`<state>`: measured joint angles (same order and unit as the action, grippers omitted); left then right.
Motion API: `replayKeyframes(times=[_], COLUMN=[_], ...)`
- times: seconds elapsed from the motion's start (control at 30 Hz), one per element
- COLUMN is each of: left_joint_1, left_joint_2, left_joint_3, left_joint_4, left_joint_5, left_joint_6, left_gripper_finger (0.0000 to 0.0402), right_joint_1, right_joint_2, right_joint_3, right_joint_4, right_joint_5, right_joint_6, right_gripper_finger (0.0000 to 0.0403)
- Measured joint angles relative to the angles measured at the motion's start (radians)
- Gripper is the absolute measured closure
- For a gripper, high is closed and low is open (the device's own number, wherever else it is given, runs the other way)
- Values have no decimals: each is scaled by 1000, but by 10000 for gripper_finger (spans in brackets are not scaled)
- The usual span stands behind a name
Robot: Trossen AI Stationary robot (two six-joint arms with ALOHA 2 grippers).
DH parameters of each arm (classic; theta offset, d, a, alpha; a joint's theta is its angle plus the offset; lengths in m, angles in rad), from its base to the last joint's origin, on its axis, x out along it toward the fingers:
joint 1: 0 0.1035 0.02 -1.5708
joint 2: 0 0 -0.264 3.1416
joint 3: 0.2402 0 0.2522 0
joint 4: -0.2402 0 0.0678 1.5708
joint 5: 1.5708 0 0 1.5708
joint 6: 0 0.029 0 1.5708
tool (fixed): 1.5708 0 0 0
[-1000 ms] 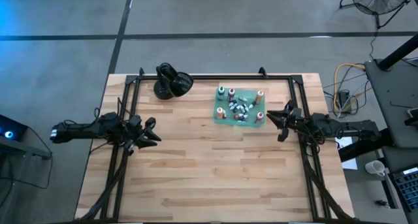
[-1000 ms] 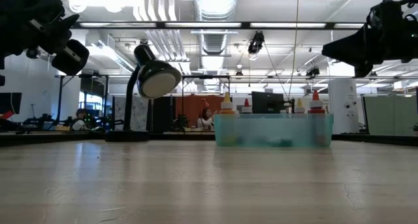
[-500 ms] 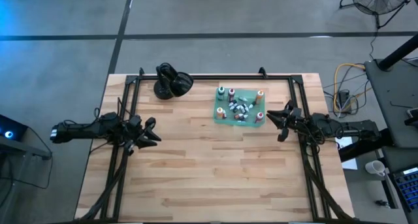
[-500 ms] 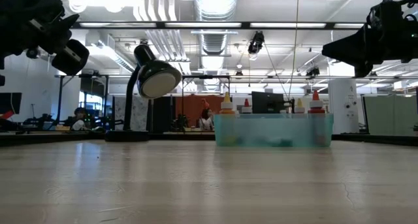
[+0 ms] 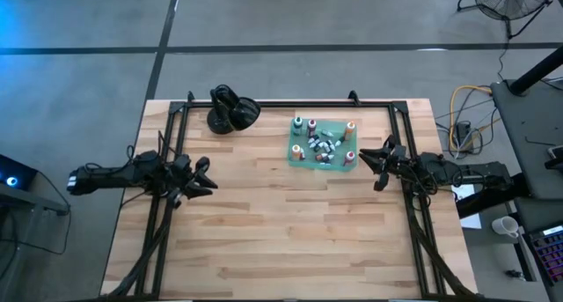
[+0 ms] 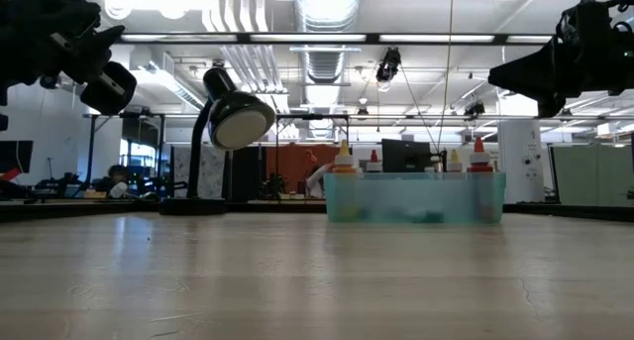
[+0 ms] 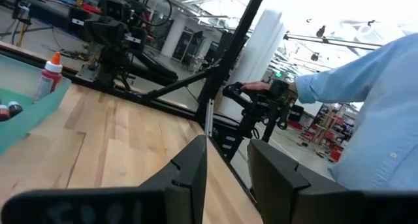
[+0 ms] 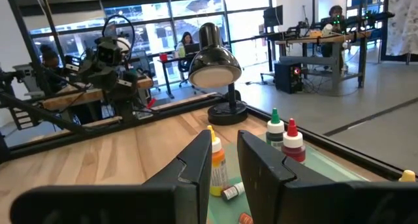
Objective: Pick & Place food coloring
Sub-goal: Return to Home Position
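Food coloring bottles: contained in the teal tray on the counter, some stood upright, some laid flat. Left gripper: held above the counter's left side, fingers spread, nothing gripped. Right gripper: held near the tray, fingers spread, nothing gripped.

I count one green bin, one black lamp and five upright food coloring bottles; those lying down I can't count.
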<state>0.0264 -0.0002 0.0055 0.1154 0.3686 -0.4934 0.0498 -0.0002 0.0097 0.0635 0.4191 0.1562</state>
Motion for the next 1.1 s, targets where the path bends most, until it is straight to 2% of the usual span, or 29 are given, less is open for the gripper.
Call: replayKeyframes(times=[1.1], left_joint_1=[26], left_joint_2=[4], left_joint_3=[0], left_joint_4=[-13], left_joint_5=[0], left_joint_6=[0], left_gripper_finger=[316], right_joint_1=[0], right_joint_2=[1], right_joint_3=[0], right_joint_4=[1], right_joint_5=[0], right_joint_6=[0], right_gripper_finger=[335])
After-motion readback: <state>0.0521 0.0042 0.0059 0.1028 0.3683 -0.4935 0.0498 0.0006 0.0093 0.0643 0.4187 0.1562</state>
